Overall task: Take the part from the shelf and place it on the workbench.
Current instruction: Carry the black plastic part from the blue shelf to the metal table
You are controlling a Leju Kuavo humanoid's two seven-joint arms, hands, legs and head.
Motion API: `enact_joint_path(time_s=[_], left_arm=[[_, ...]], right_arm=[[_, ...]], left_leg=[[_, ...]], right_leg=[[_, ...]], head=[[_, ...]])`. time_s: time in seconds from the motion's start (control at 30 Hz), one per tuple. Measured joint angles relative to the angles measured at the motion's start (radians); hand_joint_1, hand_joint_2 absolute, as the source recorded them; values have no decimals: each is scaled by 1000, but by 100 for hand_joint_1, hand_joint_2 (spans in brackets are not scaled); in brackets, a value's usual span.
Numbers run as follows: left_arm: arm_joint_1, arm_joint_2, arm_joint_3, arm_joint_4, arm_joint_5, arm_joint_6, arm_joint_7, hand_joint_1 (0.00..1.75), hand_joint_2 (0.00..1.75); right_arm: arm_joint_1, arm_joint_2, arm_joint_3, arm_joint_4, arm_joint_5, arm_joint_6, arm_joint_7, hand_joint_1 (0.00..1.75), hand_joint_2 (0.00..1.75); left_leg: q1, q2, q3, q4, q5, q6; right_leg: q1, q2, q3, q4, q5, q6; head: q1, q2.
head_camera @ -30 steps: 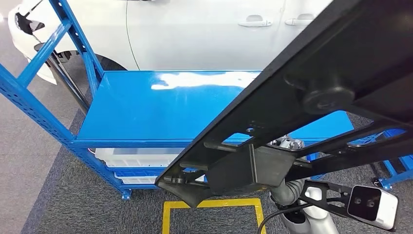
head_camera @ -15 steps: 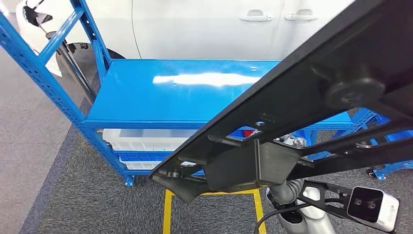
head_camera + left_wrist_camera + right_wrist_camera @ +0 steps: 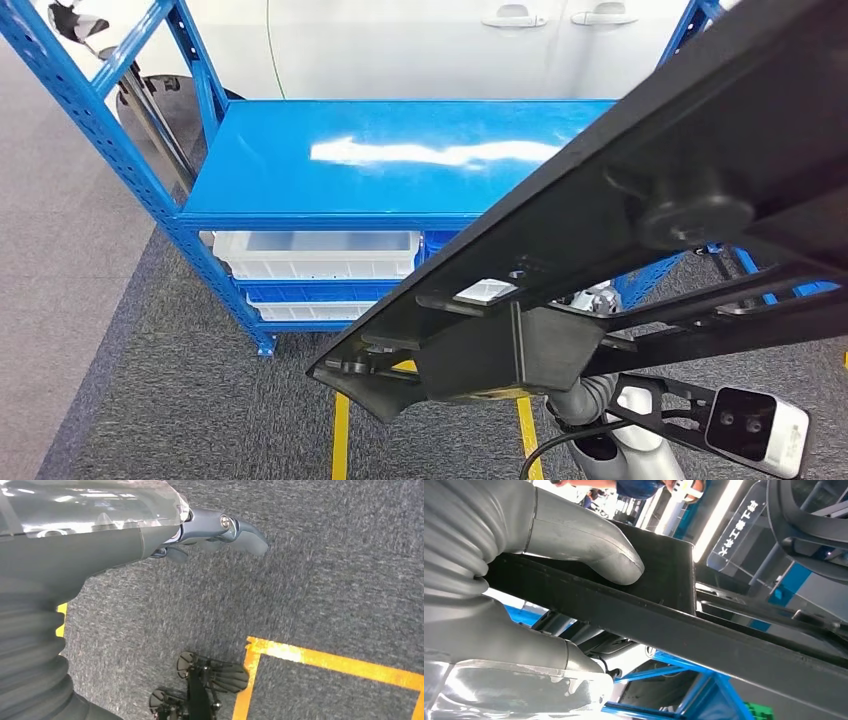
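The part [image 3: 650, 200] is a long black frame with bars and a round boss, held slanted close in front of the head camera, above the shelf's front edge. My right hand [image 3: 549, 570] grips it from below, its thumb [image 3: 594, 555] pressed on a flat black plate of the part [image 3: 674, 625]. In the head view bits of that hand [image 3: 595, 298] show under the frame. The blue shelf [image 3: 400, 170] stands ahead, its top board bare. My left hand [image 3: 210, 530] hangs over grey carpet, fingers loosely extended, holding nothing.
A white car [image 3: 400, 40] stands behind the shelf. White bins [image 3: 315, 255] sit on the lower level. Yellow floor tape [image 3: 340, 440] marks a box on the grey carpet at my feet, also seen as yellow tape [image 3: 325, 657] under my left hand.
The whole view has shifted: the shelf now sits higher, with more of its lower bins showing. The part stays in my right hand in the same pose.
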Motion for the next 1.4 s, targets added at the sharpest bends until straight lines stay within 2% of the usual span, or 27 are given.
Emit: enact_joint_path(time_s=[0.03, 0.07, 0.13, 0.17, 0.2, 0.23, 0.3, 0.37, 0.4, 0.47, 0.53, 0.6, 0.67, 0.7, 0.73, 0.77, 0.83, 0.9, 1.0, 1.03, 1.1, 1.17, 1.2, 1.23, 1.3, 1.33, 1.4], left_arm=[[0, 0, 0, 0, 0, 1, 0, 0, 175], [1, 0, 0, 0, 0, 2, 1, 0, 175], [1, 0, 0, 0, 0, 3, 1, 0, 175], [0, 0, 0, 0, 0, 3, 1, 0, 175], [0, 0, 0, 0, -1, 3, 1, 0, 175], [0, 0, 0, 0, -2, 3, 1, 0, 175], [-1, 0, 0, 0, -4, 3, 1, 0, 175], [-4, 0, 0, 0, -8, 2, 0, 0, 175], [-5, 0, 0, 0, -10, 1, 1, 0, 175], [-3, 0, -1, 0, -11, 0, 10, 0, 175], [-2, 1, -1, 0, -9, 4, 35, 0, 175], [-2, 3, 0, 0, -5, 15, 68, 0, 175], [0, 9, 2, 0, 0, 29, 96, 0, 175], [1, 12, 4, 0, 2, 35, 107, 0, 175], [2, 14, 7, 0, 5, 41, 115, 0, 175], [2, 16, 10, 0, 8, 46, 122, 0, 175], [3, 17, 18, 0, 15, 54, 132, 0, 175], [4, 17, 24, 0, 20, 58, 139, 0, 175], [5, 17, 35, 0, 30, 62, 146, 0, 175], [5, 16, 39, 0, 33, 63, 147, 0, 175], [6, 13, 45, 0, 36, 64, 148, 0, 175], [7, 11, 49, 0, 38, 67, 148, 0, 175], [9, 9, 51, 0, 39, 70, 148, 0, 175], [10, 8, 52, 0, 41, 73, 148, 0, 175], [11, 6, 55, 0, 44, 81, 148, 0, 175], [11, 6, 57, 0, 44, 86, 148, 0, 175], [11, 6, 59, 0, 40, 96, 151, 0, 175]], right_arm=[[0, 0, 0, 1, 0, 0, -1, 175, 175], [0, 0, 0, 3, 0, 1, -1, 175, 175], [0, 0, 0, 6, -1, 2, -1, 175, 175], [0, 0, 0, 8, -1, 3, -1, 175, 175], [1, 0, 0, 11, -1, 3, -1, 175, 175], [1, 0, 0, 13, -1, 3, -1, 175, 175], [1, 0, 0, 14, -1, 3, -2, 175, 175], [1, 0, 0, 14, -2, 7, -3, 175, 175], [1, 0, 1, 14, -2, 10, -4, 175, 175], [3, 0, 1, 14, 1, 10, -7, 175, 175], [6, -1, 1, 14, 14, -2, -10, 175, 175], [8, -2, 0, 13, 28, -14, -11, 175, 175], [9, -5, -5, 13, 29, -18, -11, 175, 175], [9, -7, -10, 13, 25, -18, -11, 175, 175], [8, -9, -15, 13, 19, -16, -11, 175, 175], [5, -10, -22, 13, 16, -12, -10, 175, 175], [-3, -12, -34, 13, 14, -2, -8, 175, 175], [-11, -12, -44, 13, 19, 8, -4, 175, 175], [-19, -13, -52, 13, 29, 21, 5, 175, 175], [-24, -13, -52, 13, 32, 24, 8, 175, 175], [-36, -13, -53, 15, 39, 30, 11, 175, 175], [-41, -13, -53, 19, 46, 35, 13, 175, 175], [-42, -14, -52, 21, 47, 38, 13, 175, 175], [-43, -14, -52, 22, 48, 40, 13, 175, 175], [-51, -16, -52, 24, 44, 44, 13, 175, 175], [-58, -16, -53, 24, 41, 47, 13, 175, 175], [-73, -17, -53, 24, 34, 53, 14, 175, 175]], left_leg=[[0, -1, -8, 19, -26, -4], [1, -1, -22, 59, -70, -7], [1, -2, -54, 184, -164, -13], [2, -2, -63, 242, -187, -16], [2, -2, -60, 276, -185, -18], [3, -2, -40, 275, -164, -19], [5, -2, 49, 173, -123, -17], [2, -5, 140, 38, -135, -9], [0, -7, 159, 1, -148, -3], [-3, -8, 158, -14, -146, 13], [-2, -3, 146, -16, -130, 29], [-1, 1, 128, -17, -112, 38], [-3, 2, 109, -15, -97, 40], [-4, 2, 100, -14, -90, 40], [-4, 2, 94, -13, -85, 39], [-5, 2, 89, -12, -81, 37], [-7, 2, 86, -11, -77, 33], [-9, 3, 82, -9, -72, 25], [-10, 3, 77, -10, -67, 10], [-10, 2, 69, 5, -79, 6], [-7, 0, 29, 95, -136, -3], [-3, 0, -30, 227, -197, -11], [-1, 0, -46, 267, -207, -15], [2, 0, -45, 271, -198, -17], [9, -10, 14, 164, -136, -21], [13, -29, 51, 96, -114, -21], [16, -55, 89, 15, -95, -15]], right_leg=[[-2, -1, -9, -4, 13, -7], [-4, -3, -20, -7, 26, -13], [-2, -3, -49, -5, 48, -18], [-1, -3, -65, -3, 59, -18], [-1, -3, -82, 0, 70, -16], [-1, -3, -99, 5, 80, -14], [-1, -3, -131, 19, 96, -8], [1, -3, -153, 32, 107, 3], [1, -3, -157, 35, 113, 9], [1, -3, -162, 33, 125, 21], [-3, -2, -176, 58, 104, 33], [-8, 0, -219, 163, 26, 42], [-10, 0, -261, 294, -47, 48], [-10, 0, -262, 323, -58, 48], [-10, 0, -242, 311, -50, 47], [-10, 0, -201, 259, -28, 43], [-5, 0, -101, 109, 15, 30], [2, -2, -56, 27, 29, 17], [0, -3, -58, 12, 39, 3], [-3, -5, -57, 5, 45, -3], [-8, -7, -57, -6, 55, -11], [-8, -3, -64, -3, 59, -12], [-8, 1, -68, 0, 60, -11], [-9, 6, -71, 3, 61, -10], [-11, 19, -78, 15, 60, -5], [-10, 27, -84, 22, 59, -1], [-9, 44, -97, 35, 60, 12]], head=[[0, 0], [0, 0], [0, 0], [0, 0], [0, 0], [0, 0], [0, 0], [0, 0], [0, 0], [0, 0], [0, 0], [0, 0], [0, 0], [0, 0], [0, 0], [0, 0], [0, 0], [0, 0], [0, 0], [0, 0], [0, 0], [0, 0], [0, 0], [0, 0], [0, 0], [0, 0], [0, 0]])
